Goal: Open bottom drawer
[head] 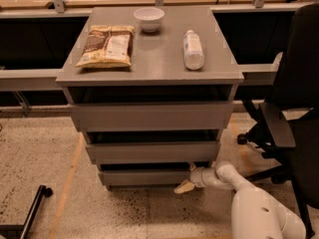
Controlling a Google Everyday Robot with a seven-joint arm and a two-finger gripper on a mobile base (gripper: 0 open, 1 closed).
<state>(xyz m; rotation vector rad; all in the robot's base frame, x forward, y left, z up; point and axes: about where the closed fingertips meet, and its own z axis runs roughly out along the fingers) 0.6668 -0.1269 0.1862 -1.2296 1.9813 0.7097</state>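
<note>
The bottom drawer [144, 177] is the lowest and narrowest of three grey handleless fronts under the grey cabinet top [154, 59]. Its front stands slightly behind the middle drawer [152, 152] and the top drawer [152, 116]. My gripper [185, 183] reaches in from the lower right on a white arm [234, 183]. It sits at the right end of the bottom drawer front, with one cream fingertip [182, 187] pointing down-left just below the front's edge.
On the cabinet top lie a snack bag [107, 45], a white bowl [149, 18] and a lying white bottle [193, 49]. A black office chair [294, 128] stands close on the right. A black pole [30, 210] lies on the speckled floor at lower left.
</note>
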